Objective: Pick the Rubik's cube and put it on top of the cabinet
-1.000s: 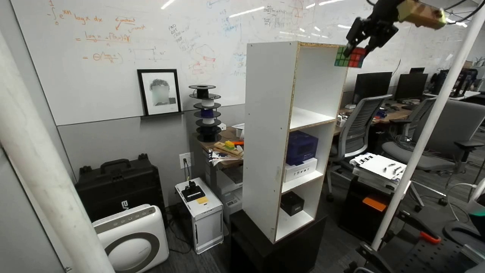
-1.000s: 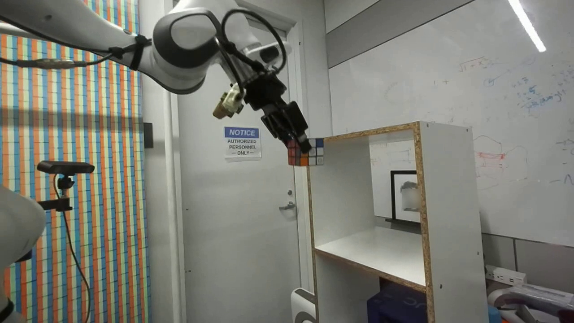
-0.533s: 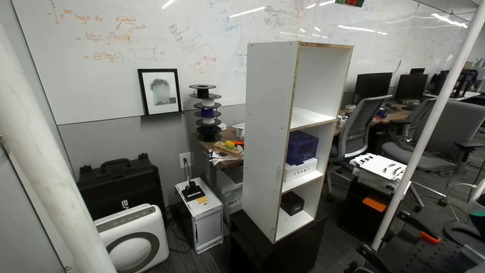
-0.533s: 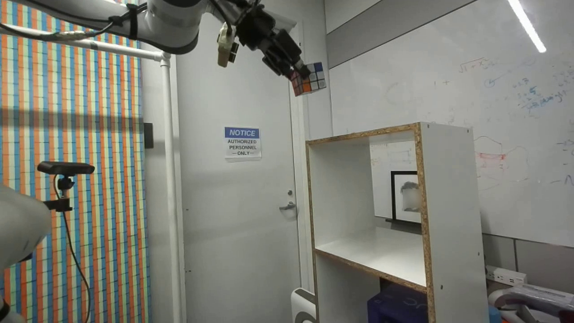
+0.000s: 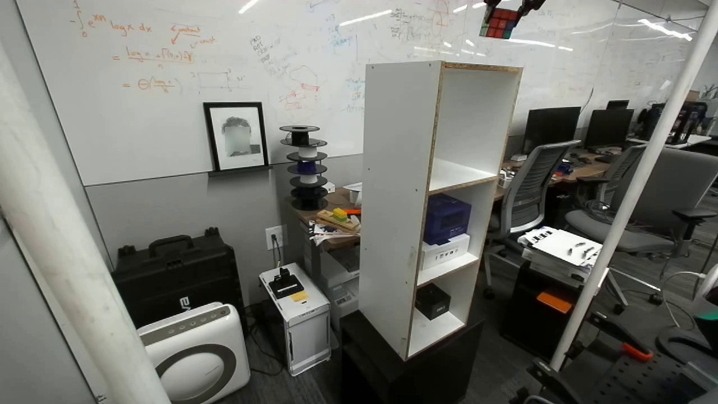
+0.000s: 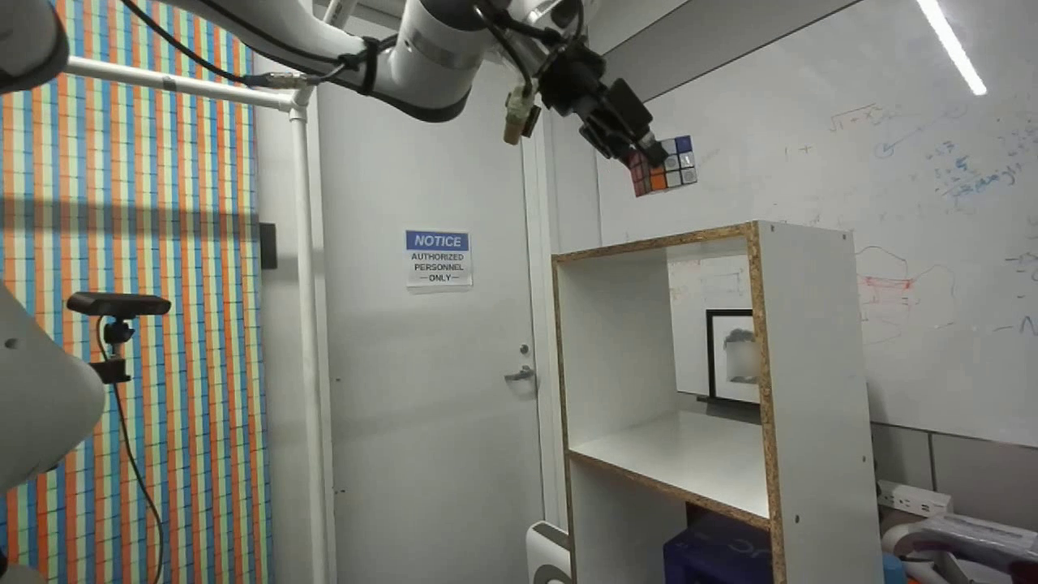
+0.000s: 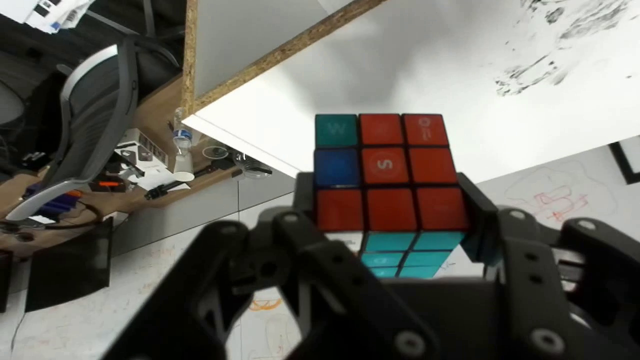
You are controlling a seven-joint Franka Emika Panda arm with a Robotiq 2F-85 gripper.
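The Rubik's cube [image 7: 385, 167] is held between the two fingers of my gripper [image 7: 388, 205], which is shut on it. In the wrist view its red face, with a green and a blue square, and a cyan face show. The cube is also seen in both exterior views [image 5: 498, 23] [image 6: 679, 166], slightly tilted, in the air above the top level of the tall white cabinet [image 5: 401, 168] [image 6: 815, 365]. A gap shows between the cube and the cabinet. In the wrist view the cabinet's white top panel [image 7: 450, 75] lies beyond the cube, with dark smudges on it.
A dark blue box [image 5: 447, 217] on a white box [image 5: 446, 252] and a small black box [image 5: 432, 301] stand on the cabinet's shelves. A whiteboard [image 6: 932, 178] stands behind. A white pole [image 5: 634, 191], chairs and desks are to the right in an exterior view.
The gripper, with the cube shut in it, has risen from in front of the cabinet's top front edge to above it, then moved forward over the cabinet and slightly down. The cabinet has not moved.
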